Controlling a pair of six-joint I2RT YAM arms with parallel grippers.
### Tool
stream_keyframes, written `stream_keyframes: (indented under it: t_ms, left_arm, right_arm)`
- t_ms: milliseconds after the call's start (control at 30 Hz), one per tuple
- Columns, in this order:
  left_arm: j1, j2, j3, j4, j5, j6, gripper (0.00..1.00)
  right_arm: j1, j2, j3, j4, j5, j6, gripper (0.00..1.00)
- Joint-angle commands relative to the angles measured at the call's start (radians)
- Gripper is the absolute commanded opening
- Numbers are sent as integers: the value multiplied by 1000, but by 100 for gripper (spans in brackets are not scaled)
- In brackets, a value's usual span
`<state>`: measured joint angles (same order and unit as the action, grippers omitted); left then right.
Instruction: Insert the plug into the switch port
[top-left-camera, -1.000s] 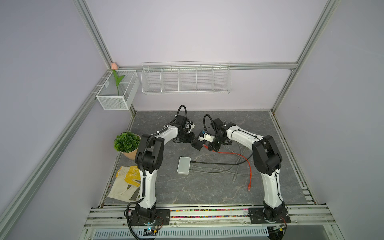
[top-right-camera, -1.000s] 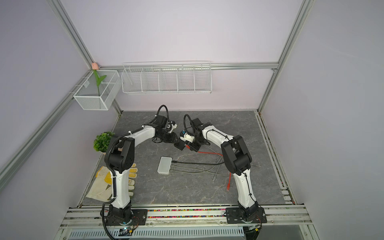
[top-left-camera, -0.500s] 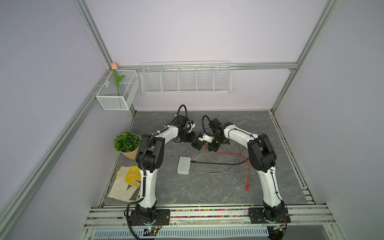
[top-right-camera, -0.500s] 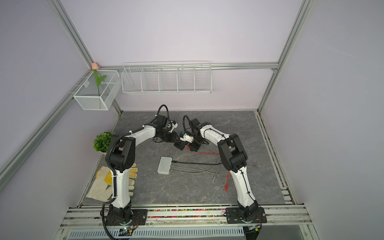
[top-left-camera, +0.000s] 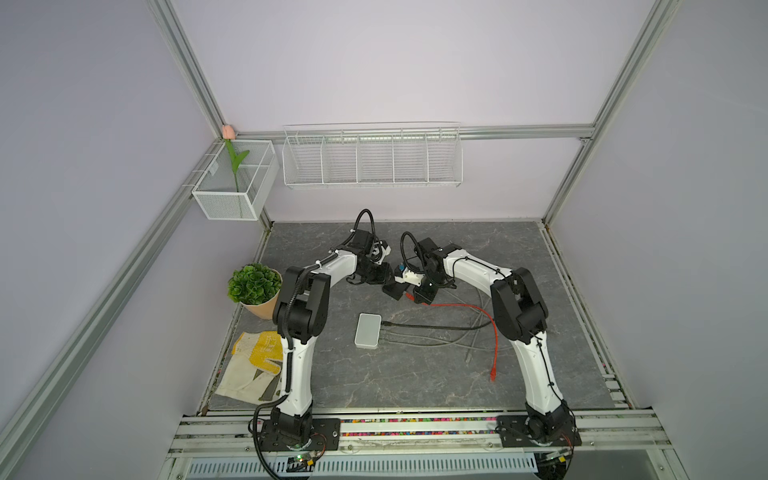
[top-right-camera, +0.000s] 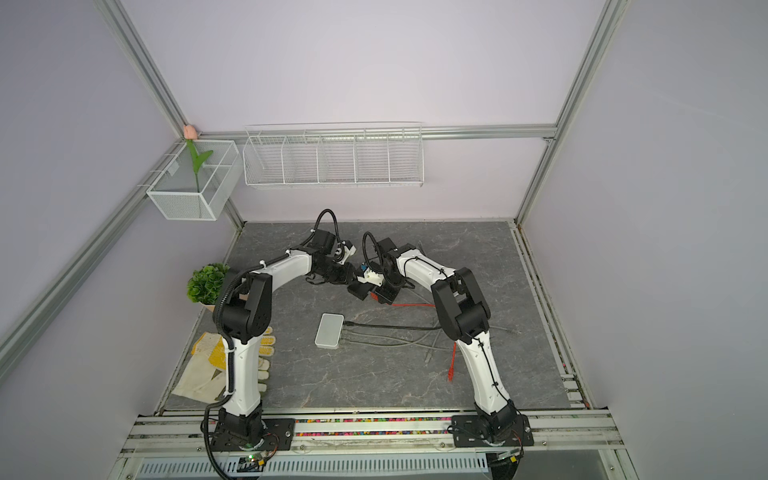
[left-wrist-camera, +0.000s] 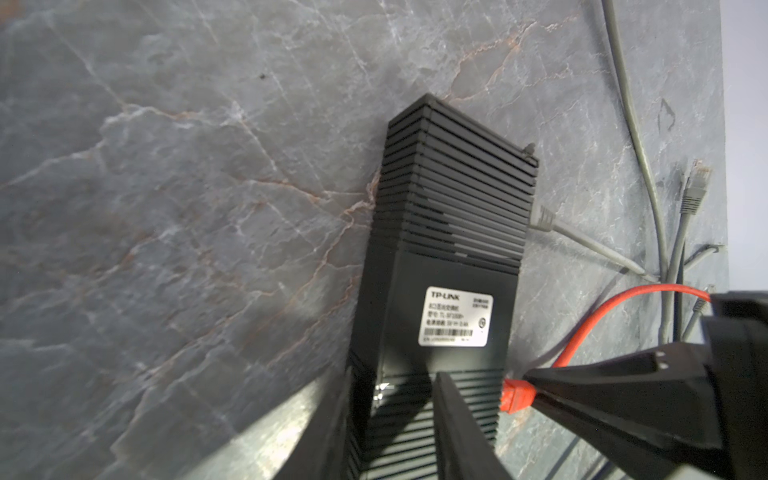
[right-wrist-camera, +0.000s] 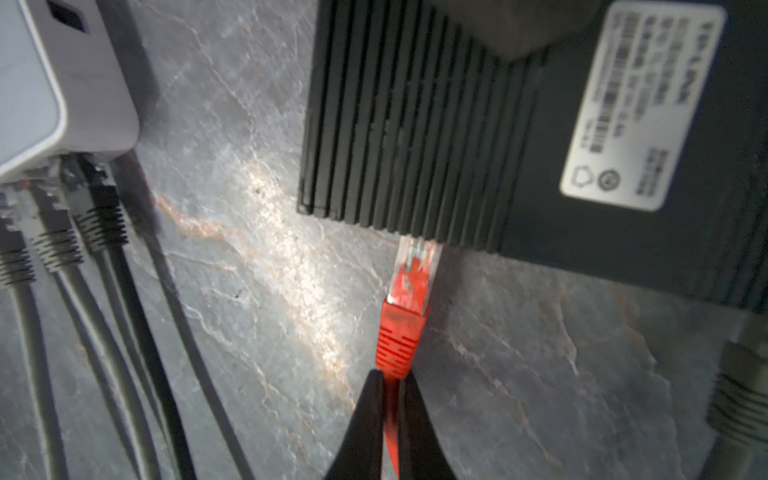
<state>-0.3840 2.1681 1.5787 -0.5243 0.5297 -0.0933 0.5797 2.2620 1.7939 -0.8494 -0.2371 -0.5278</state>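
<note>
Right arm (top-left-camera: 469, 270) has swung its elbow toward centre, bringing the red Ethernet plug (right-wrist-camera: 415, 266) tip against the black TP-Link switch (left-wrist-camera: 449, 232), mid-frame in both top views; seated or not, cannot tell. Right jaws pinch the plug's red boot; left jaws clamp the switch. White hub (top-left-camera: 368, 330) with plugged cables (right-wrist-camera: 54, 245) sits below centre on bench (top-left-camera: 415, 374), well apart.

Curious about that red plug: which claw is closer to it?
Right. The right gripper pinches the red plug by its boot; the left gripper sits beside it, clamped on the black switch at the plug's tip.
</note>
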Motion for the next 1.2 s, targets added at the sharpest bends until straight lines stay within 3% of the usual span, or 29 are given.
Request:
stream_keyframes:
  t_ms: [0,600,1167]
  left_arm:
    - [2,34,24,-4,21,12,33]
    - [-9,42,5,-26,7,41,30]
    - [-32,52,-6,-24,-11,46,30]
  right_arm:
    - [11,16,9,-14,-8,-6,10]
    - [5,20,70,-13,37,5,9]
    - [-3,14,61,45,-55,72,10]
